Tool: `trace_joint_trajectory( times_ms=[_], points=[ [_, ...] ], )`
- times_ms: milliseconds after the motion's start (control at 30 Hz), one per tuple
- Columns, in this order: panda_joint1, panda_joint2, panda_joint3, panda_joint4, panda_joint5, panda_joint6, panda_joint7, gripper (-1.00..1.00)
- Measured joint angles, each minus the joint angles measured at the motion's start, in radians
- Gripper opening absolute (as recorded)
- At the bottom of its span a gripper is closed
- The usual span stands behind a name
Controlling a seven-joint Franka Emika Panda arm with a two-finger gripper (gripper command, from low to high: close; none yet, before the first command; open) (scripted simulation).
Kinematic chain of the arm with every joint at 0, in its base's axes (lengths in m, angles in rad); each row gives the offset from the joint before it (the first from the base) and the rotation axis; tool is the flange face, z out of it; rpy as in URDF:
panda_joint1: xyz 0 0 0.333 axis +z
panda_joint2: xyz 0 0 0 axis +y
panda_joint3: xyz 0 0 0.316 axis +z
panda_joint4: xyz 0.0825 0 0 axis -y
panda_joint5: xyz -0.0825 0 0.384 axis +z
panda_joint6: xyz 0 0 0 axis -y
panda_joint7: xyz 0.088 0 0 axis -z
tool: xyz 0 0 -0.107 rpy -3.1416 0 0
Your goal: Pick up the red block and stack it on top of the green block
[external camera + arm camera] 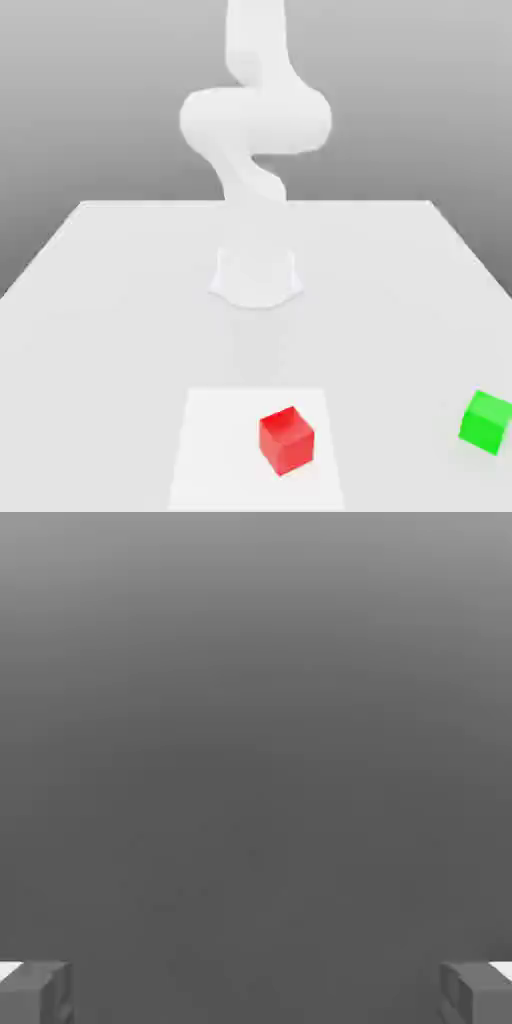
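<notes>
Where the table (120, 300) lies smooth, matte cubes: red block (286, 439), green block (486, 421).

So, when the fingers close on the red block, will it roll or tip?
Probably neither. The red block is a cube resting flat on the table, so it should stay put. Its flat faces likely give the open fingers a firm, stiff grip.

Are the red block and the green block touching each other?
Apart. The exterior view shows bare table between the red block and the green block.
</notes>
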Motion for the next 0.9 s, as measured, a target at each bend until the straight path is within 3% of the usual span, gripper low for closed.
trace_joint_trajectory(
  times_ms=[333, 633, 900],
  points=[
    [-0.101, 0.335, 0.134, -0.133, 0.028, 0.168, 0.412, 0.0],
    [-0.155, 0.637, 0.221, -0.25, -0.023, 0.318, 0.832, 0.0],
    [-0.111, 0.918, 0.171, -0.3, -0.146, 0.489, 1.14, 0.0]
  ],
)
